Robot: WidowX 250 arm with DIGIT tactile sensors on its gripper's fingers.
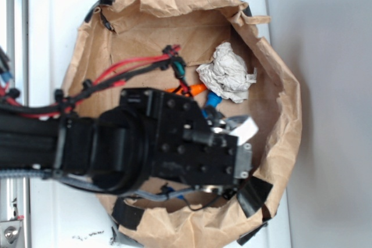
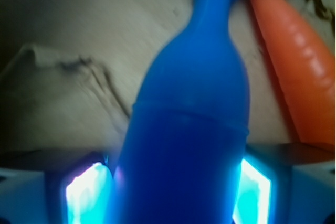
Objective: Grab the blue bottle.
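The black robot hand (image 2: 176, 190) sits with its 2 pads pressed against the wide body of the smooth bright-blue plastic bottle (image 2: 191, 129), low inside the crumpled brown paper bag (image 1: 279, 79), beside the orange toy carrot (image 2: 296, 72)

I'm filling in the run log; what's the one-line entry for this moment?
phase: grasp | hand: astride blue bottle, fingers at both sides, closure unclear | carrot: beside bottle | setting: paper bag

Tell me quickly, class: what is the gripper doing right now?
Gripper: closed on the blue bottle, its pads against both sides of the wide body.
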